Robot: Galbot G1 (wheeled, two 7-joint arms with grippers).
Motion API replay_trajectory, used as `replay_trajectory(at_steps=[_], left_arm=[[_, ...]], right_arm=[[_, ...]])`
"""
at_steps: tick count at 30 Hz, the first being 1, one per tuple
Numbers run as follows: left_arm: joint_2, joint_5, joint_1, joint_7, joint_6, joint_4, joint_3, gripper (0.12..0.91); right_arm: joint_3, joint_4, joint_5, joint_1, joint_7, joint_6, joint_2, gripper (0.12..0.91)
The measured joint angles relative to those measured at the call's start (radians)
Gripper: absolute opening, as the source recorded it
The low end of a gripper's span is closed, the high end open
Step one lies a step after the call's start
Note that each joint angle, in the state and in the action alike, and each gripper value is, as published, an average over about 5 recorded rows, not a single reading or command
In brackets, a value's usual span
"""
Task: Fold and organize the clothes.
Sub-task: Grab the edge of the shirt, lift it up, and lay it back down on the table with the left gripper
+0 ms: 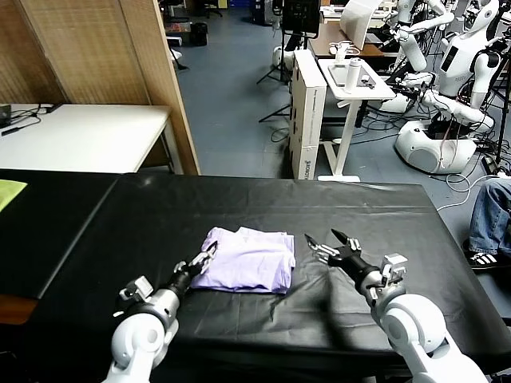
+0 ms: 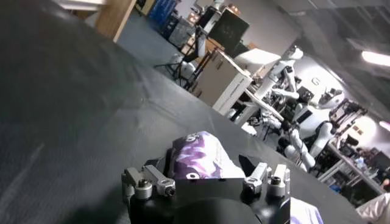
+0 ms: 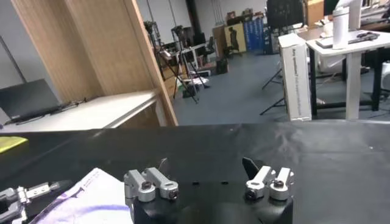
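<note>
1. The black table (image 1: 239,199) stretches wide here, with bare dark cloth open all round the folded shirt, far side and both flanks. Its front edge runs just under the two arms.
2. Right gripper (image 1: 326,242) sits just off the shirt's right edge, fingers spread and released, nothing between them, not touching the fabric.
3. Left gripper (image 1: 209,252) is at the shirt's near-left corner, jaws spread too, tips right at the hem; I cannot tell whether they touch it.
4. The T-shirt (image 1: 249,260) lies a little left of the table's middle, near the front: a light lavender bundle folded into a rough rectangle, flat, with soft creases and a slightly bulging right side.
5. From the left wrist view, darker purple print shows on the shirt (image 2: 198,159) right ahead of the fingers.
6. Thin, limp cotton against a matte black cover; a yellow-green cloth (image 1: 8,191) lies well apart at the far left edge.
</note>
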Motion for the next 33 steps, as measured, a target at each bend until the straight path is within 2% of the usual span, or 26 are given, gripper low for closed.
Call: replay_trajectory(at_steps=[2,5,8,15,16,19,25,29,33], left_arm=[[-0.001,-0.004,0.002,0.002,0.001,0.002,-0.001,0.891],[-0.005,-0.010,0.002,0.003,0.002,0.003,-0.001,0.812],[-0.007,-0.018,0.001,0.003,0.003,0.003,-0.001,0.660],[-0.008,-0.036,0.003,-0.003,0.010,-0.006,-0.004,0.231],[-0.008,-0.036,0.004,-0.005,0.012,-0.009,-0.005,0.194],[-0.002,-0.017,0.005,-0.014,0.019,-0.024,-0.006,0.171],[0.050,0.097,0.006,-0.022,0.010,-0.069,-0.017,0.167],[0.136,0.130,0.013,-0.020,0.002,-0.093,-0.044,0.167],[0.247,0.108,0.029,-0.015,-0.002,-0.098,-0.088,0.167]], right_arm=[[-0.002,-0.001,-0.002,0.000,0.000,0.000,0.002,0.907],[-0.003,-0.003,-0.005,0.000,0.001,0.000,0.005,0.907],[-0.004,-0.004,-0.008,-0.001,0.001,0.000,0.007,0.907],[-0.003,-0.008,-0.015,-0.004,0.004,0.000,0.010,0.907],[-0.003,-0.008,-0.017,-0.004,0.004,0.000,0.010,0.907],[-0.003,-0.009,-0.021,-0.005,0.007,0.000,0.012,0.907],[0.000,-0.012,-0.035,-0.012,0.009,0.005,0.017,0.907],[0.000,-0.015,-0.040,-0.016,0.009,0.007,0.020,0.907],[-0.005,-0.021,-0.044,-0.015,0.011,0.007,0.026,0.907]])
